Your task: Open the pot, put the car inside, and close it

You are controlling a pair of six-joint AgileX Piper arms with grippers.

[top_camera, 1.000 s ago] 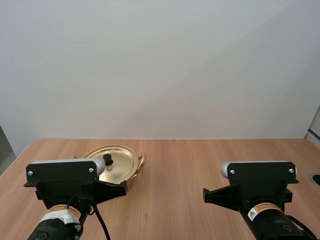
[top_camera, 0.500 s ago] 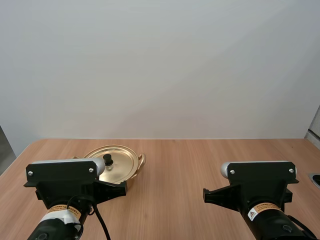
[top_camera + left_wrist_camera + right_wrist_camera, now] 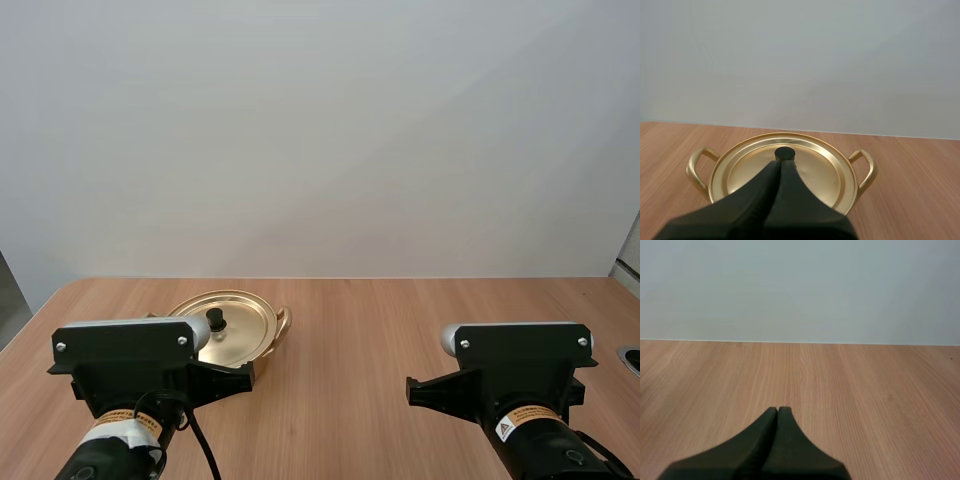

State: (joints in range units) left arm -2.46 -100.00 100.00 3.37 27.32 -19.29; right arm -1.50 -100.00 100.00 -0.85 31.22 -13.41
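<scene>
A golden pot with two side handles stands on the wooden table, left of centre. Its golden lid sits closed on it, topped by a black knob. My left gripper is shut on nothing, its tips just short of the knob and pointing at it. My right gripper is shut as one dark wedge over bare wood. In the high view both arms rest at the near edge of the table, the left arm just in front of the pot, the right arm over bare table.
The table's far edge meets a plain white wall. Bare wood stretches to the right of the pot and ahead of my right gripper.
</scene>
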